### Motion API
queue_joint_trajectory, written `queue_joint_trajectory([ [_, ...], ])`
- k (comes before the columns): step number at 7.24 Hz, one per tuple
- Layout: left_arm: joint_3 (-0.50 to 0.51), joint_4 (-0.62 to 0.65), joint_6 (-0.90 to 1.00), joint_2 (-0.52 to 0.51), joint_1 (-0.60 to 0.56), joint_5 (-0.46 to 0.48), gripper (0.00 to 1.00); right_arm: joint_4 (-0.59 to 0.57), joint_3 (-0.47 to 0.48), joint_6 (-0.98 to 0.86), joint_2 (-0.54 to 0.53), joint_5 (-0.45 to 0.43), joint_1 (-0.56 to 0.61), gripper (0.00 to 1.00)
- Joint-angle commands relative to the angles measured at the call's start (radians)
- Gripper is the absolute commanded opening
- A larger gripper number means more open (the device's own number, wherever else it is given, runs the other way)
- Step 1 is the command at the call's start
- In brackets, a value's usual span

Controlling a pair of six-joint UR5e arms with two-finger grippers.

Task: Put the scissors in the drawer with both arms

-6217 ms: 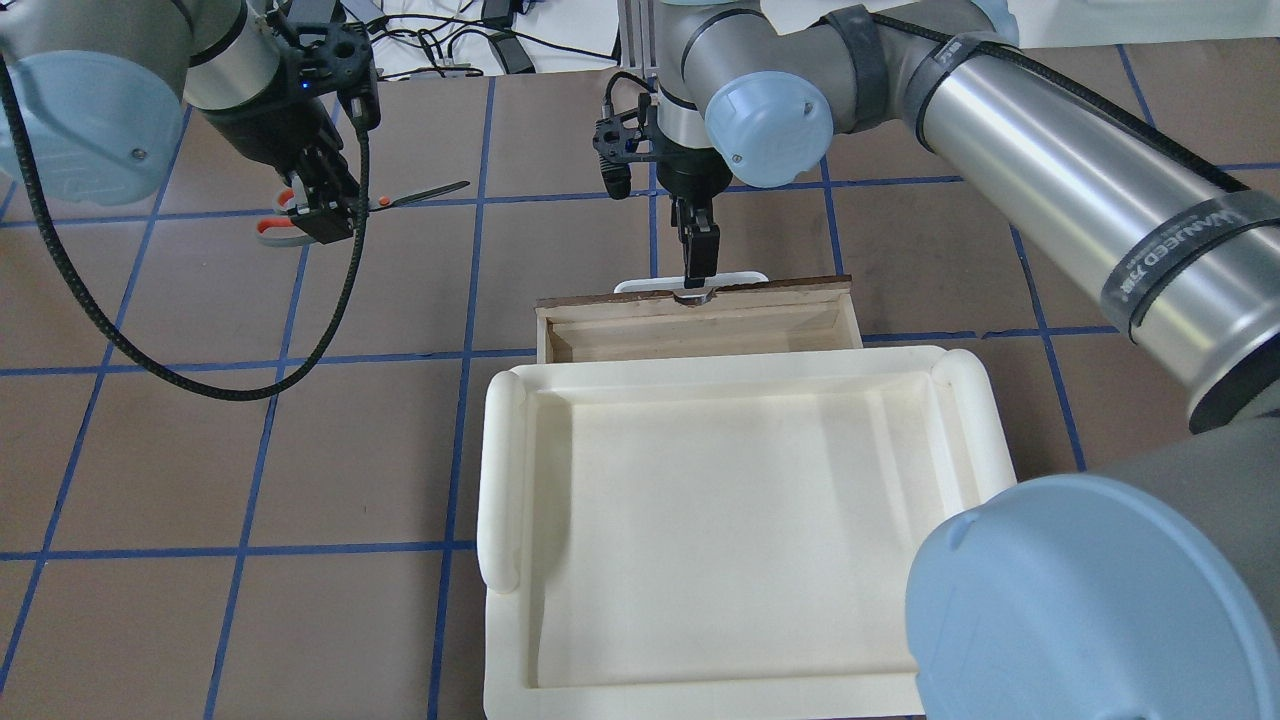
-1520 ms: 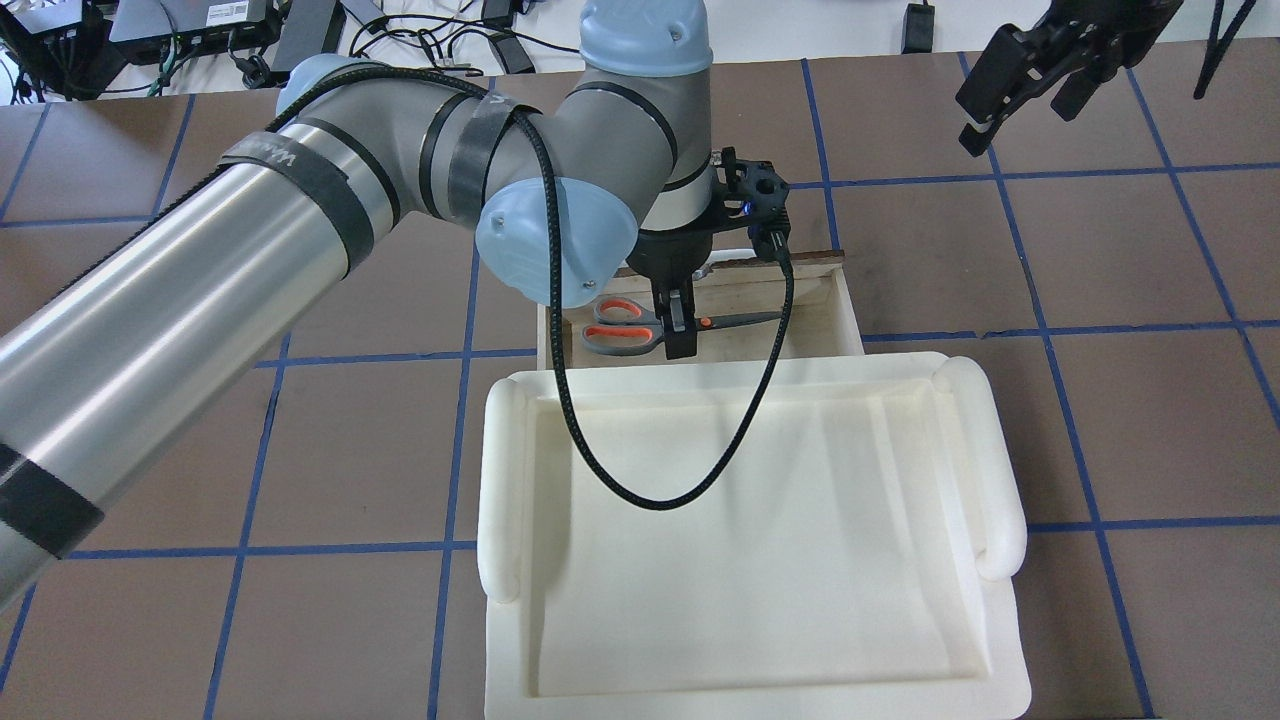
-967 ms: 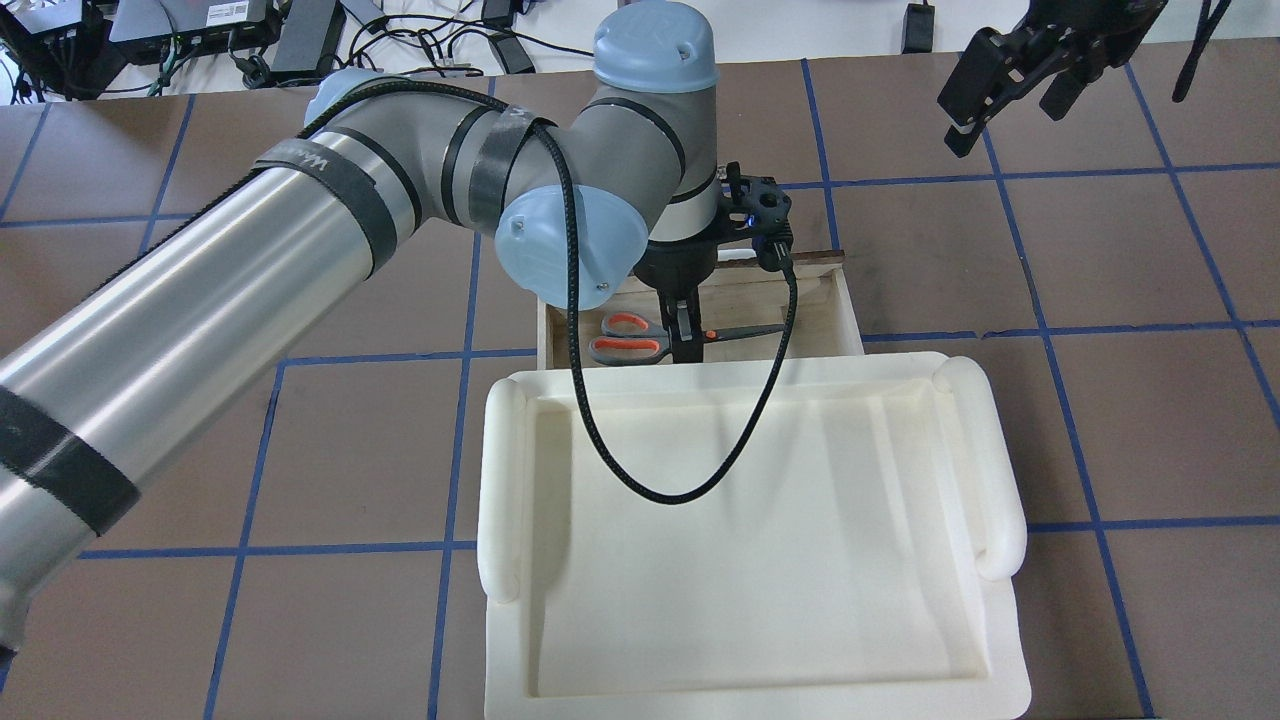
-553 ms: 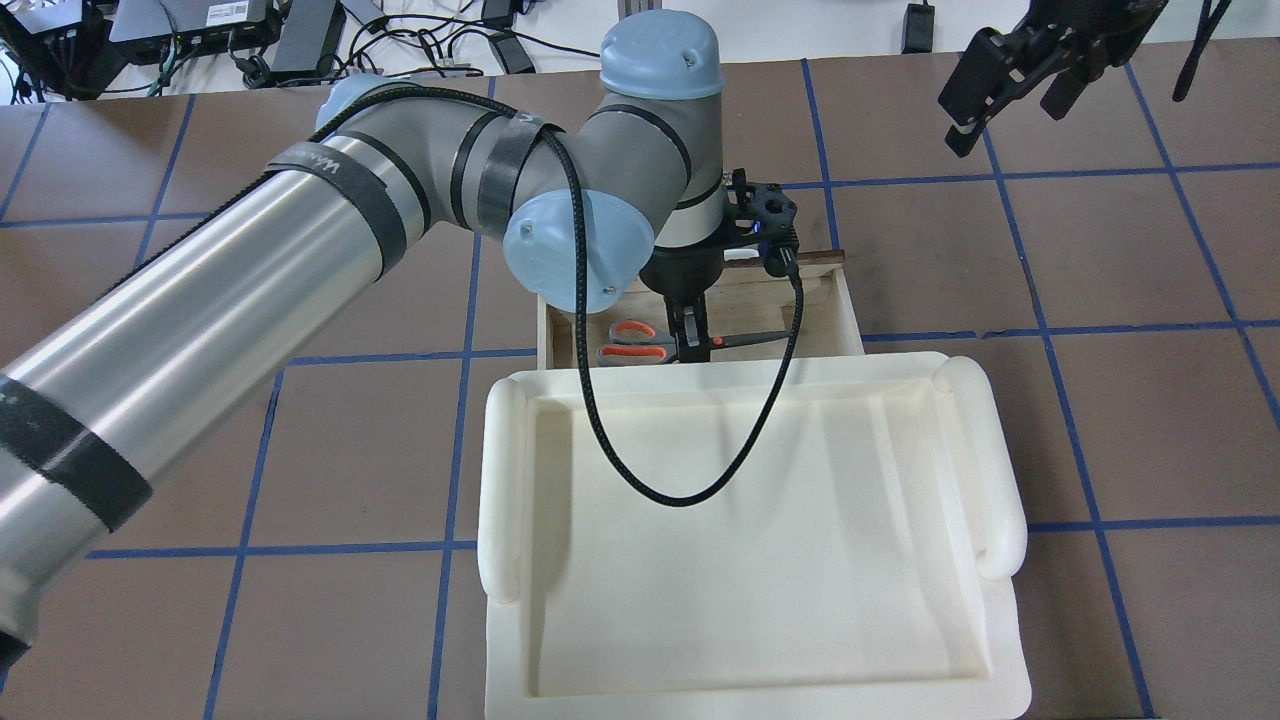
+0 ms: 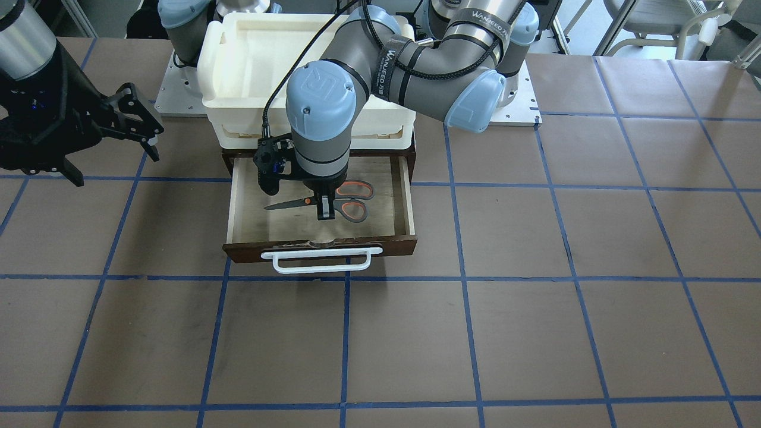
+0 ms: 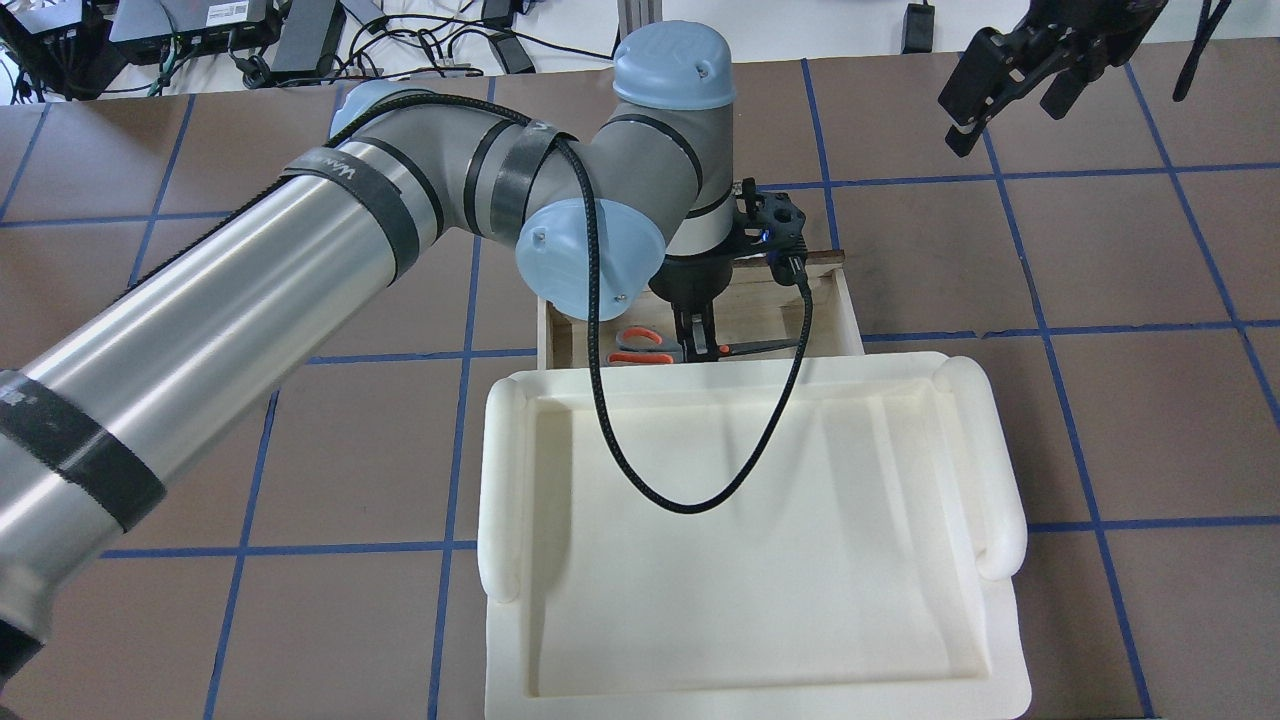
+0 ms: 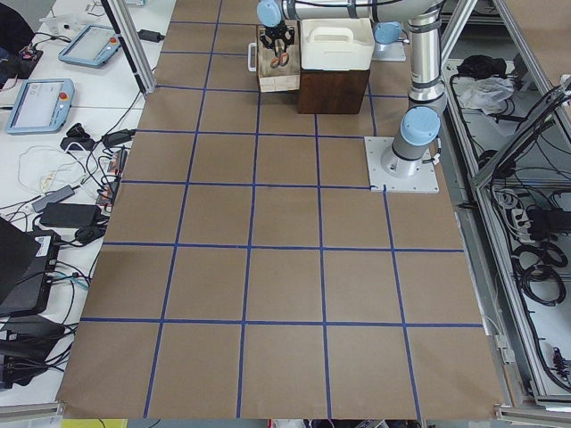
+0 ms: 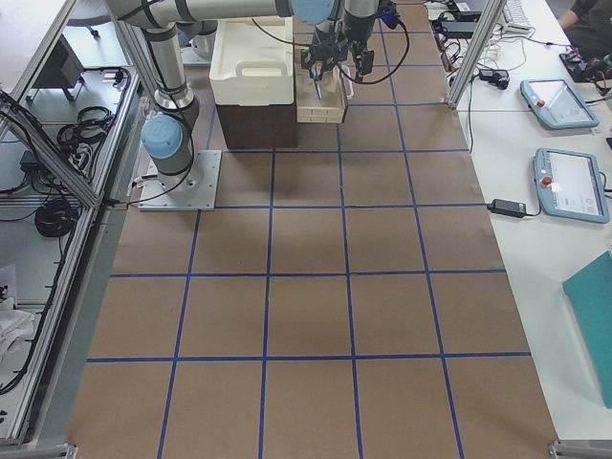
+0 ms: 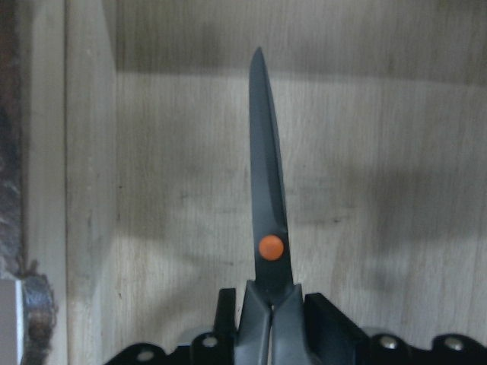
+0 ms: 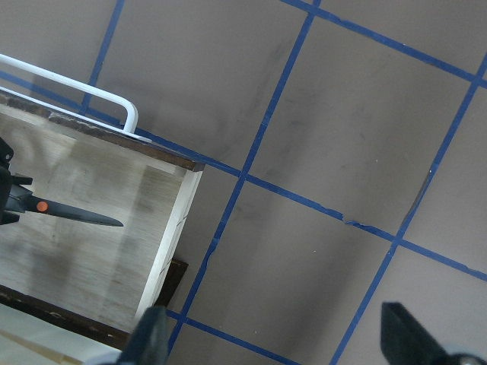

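Fingers [image 5: 325, 211] of our left gripper [image 5: 324, 208] are clenched on the scissors [image 9: 266, 190], just behind the orange pivot dot [image 9: 271, 247]. The closed blades stick straight out from between them. We hold the pair inside the drawer [image 5: 233, 205], low over its pale floor (whether the blades touch the wood, we cannot tell). The blades point toward our right side and the grey and orange handles [image 5: 355, 210] toward our left, so the scissors lie along the width of the drawer. The drawer is pulled open, and its white bar handle [image 5: 321, 260] is on the side far from our base. Above its back part sits the cream tray [image 6: 500, 480], on top of the dark cabinet.

Our right gripper [image 6: 1003, 105] hangs over the brown table [image 5: 535, 267], well apart from the drawer on our right side. Its fingers are spread wide, released. Its wrist camera looks down on one front corner of the drawer and on the tip of the blades.
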Motion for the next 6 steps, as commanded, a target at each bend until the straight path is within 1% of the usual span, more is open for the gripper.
queue_joint_trajectory([
  [1,0.000,0.000,0.000,-0.001,-0.001,0.000,0.93,0.000,0.001,0.006,0.000,0.001,0.000,1.00],
  [5,0.001,0.005,0.000,0.016,-0.002,0.000,0.93,0.002,0.001,0.010,0.000,0.003,0.000,1.00],
  [6,0.004,0.005,0.000,0.026,-0.004,0.005,0.96,0.002,0.001,0.010,0.000,0.003,0.000,1.00],
])
